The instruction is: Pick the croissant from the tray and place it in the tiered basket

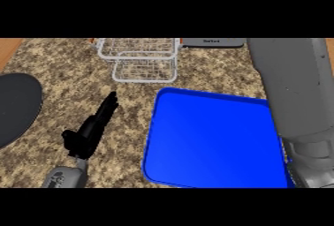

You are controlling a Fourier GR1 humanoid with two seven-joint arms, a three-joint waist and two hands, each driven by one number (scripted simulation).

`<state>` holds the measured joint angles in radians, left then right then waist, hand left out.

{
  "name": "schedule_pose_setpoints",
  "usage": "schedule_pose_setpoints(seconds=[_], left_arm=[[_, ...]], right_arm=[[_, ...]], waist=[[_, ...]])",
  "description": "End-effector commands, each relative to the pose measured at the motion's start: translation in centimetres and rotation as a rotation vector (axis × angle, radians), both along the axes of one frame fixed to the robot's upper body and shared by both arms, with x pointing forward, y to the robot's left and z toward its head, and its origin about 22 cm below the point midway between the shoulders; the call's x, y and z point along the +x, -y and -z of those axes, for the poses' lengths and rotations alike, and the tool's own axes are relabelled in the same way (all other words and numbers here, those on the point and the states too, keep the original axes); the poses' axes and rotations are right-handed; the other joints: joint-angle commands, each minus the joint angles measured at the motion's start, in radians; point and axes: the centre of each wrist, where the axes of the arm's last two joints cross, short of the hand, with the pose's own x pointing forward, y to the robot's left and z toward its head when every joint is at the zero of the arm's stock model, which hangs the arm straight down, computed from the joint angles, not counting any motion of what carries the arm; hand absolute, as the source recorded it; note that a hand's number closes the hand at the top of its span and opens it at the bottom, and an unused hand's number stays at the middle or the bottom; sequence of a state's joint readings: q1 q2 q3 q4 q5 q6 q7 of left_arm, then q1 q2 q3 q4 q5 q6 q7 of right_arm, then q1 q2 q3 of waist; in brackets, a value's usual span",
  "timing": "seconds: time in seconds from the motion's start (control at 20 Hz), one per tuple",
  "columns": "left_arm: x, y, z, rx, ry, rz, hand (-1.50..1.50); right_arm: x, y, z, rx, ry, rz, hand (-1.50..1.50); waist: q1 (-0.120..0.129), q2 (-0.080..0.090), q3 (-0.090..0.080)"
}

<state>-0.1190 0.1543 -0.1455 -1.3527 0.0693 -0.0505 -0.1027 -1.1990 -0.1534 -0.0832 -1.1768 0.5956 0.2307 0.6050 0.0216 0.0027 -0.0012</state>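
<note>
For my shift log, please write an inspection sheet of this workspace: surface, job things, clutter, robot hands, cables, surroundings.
Surface: speckled stone counter, with a wooden strip at its far left corner.
Job's things: blue tray at near right, nothing seen on its visible part; white wire tiered basket at the far edge; no croissant seen in tray or basket.
Clutter: dark round object at the left edge; grey flat item at the far edge.
Robot hands: left robot hand open, fingers straight, left of the tray; right robot hand not in view, only its grey forearm over the tray's right side.
Cables: nothing seen.
Surroundings: nothing seen.
</note>
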Motion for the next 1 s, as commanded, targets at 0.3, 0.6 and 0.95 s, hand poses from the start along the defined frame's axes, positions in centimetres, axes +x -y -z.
schedule_pose_setpoints(seconds=[0.3, 0.6, 0.95], left_arm=[[0.3, 0.6, -0.3, -0.005, 0.004, 0.036, 0.0], [0.9, -0.9, -1.1, -0.01, 0.02, 0.031, 0.0], [1.0, 1.3, 0.0, -0.01, 0.017, 0.045, 0.0]], right_arm=[[3.2, -7.9, -2.0, 0.002, -0.075, -0.026, 1.5], [3.8, -11.0, 0.9, -0.013, -0.115, -0.051, 1.5], [4.4, -11.7, 1.5, 0.008, -0.134, -0.069, 1.5]], waist=[[0.031, 0.012, -0.001], [0.038, 0.015, -0.001], [0.058, 0.026, -0.002]])
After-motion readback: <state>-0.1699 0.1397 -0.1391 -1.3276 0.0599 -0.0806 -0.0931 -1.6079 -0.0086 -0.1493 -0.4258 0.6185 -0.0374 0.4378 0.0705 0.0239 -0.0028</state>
